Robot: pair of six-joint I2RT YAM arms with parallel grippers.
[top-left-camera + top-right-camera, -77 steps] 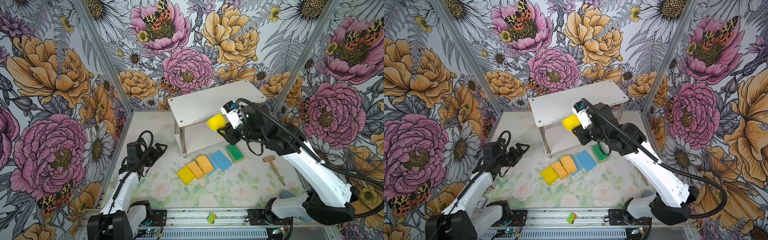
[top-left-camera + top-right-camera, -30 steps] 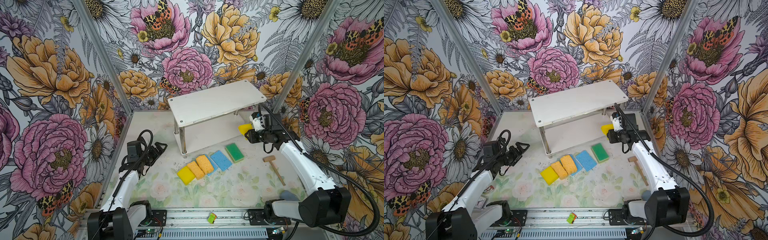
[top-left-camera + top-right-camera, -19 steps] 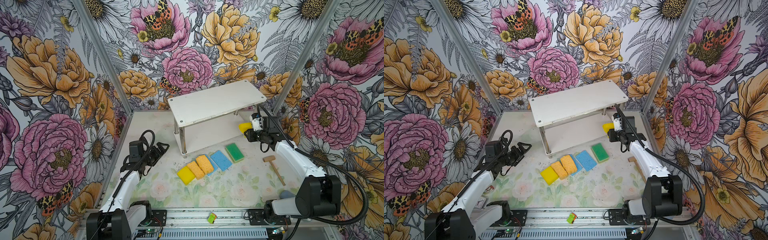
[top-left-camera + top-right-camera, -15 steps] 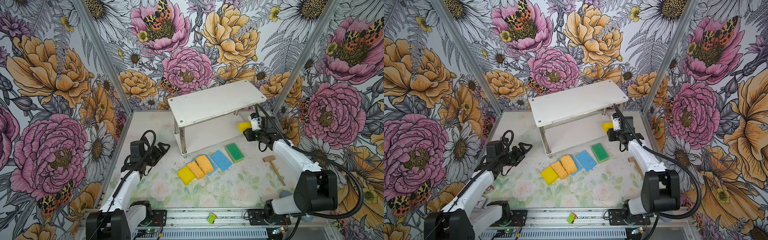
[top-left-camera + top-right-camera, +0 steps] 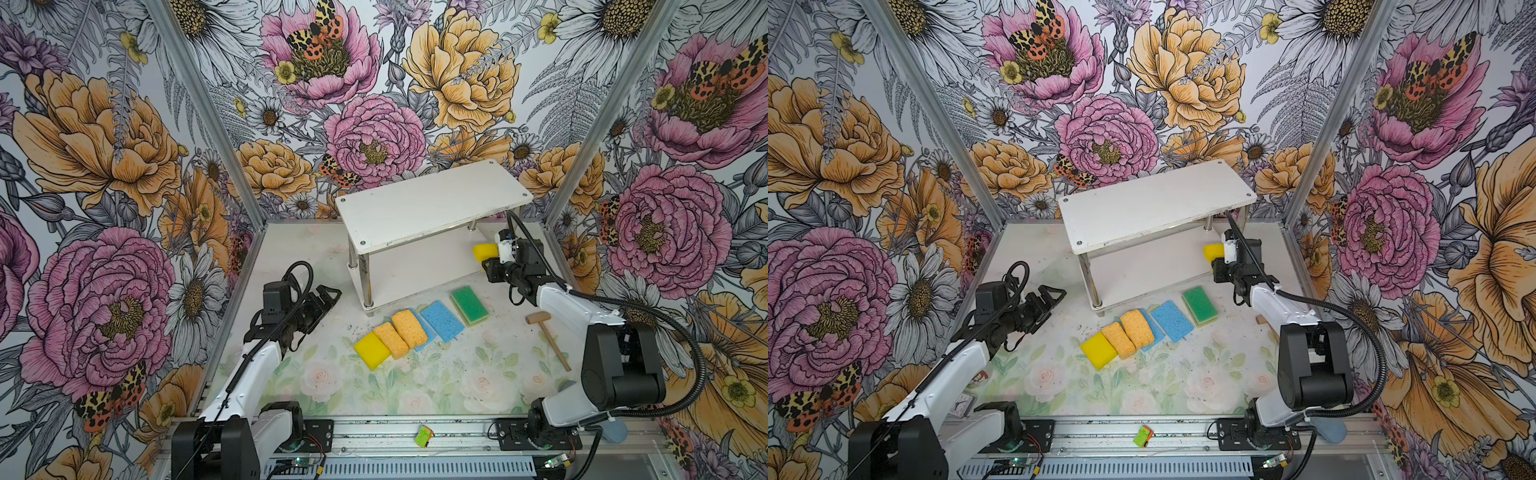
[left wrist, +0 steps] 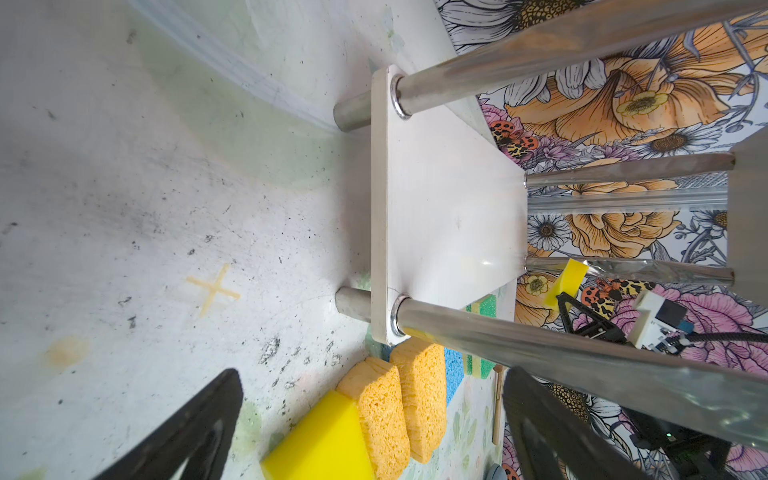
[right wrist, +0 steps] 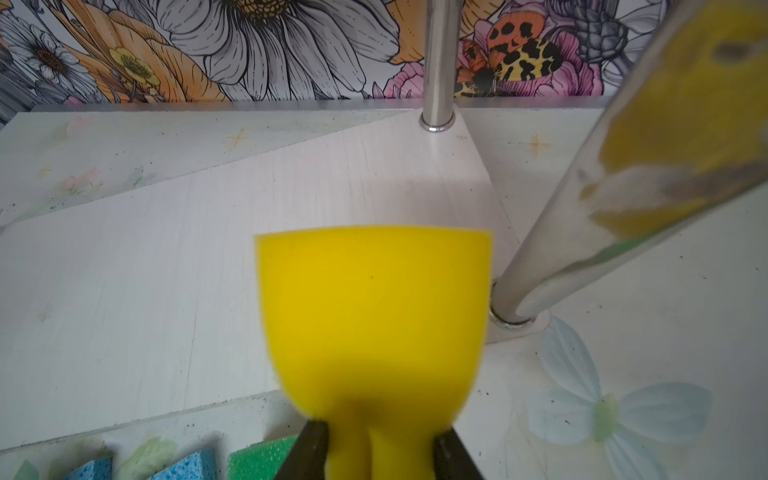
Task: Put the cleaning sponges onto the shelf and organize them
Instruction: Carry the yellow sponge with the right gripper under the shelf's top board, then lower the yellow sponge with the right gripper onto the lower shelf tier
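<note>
In both top views the shelf (image 5: 432,203) hides much of its lower tier under its top board. The right gripper (image 5: 487,257) pinches a yellow sponge (image 5: 484,250) at the shelf's right end.

Left wrist view: the left gripper (image 6: 372,374) gapes empty, its fingers cut off by the frame edge.

Right wrist view: the jaws are cropped and the yellow sponge is blurred, just above the shelf's lower tier.

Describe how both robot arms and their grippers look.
The left arm and right arm have white links, chunky black joints and black base mounts. The left gripper and right gripper are black with thin, angular fingers. A black cable loops over each wrist; a ribbed black hose runs along the right arm.
</note>
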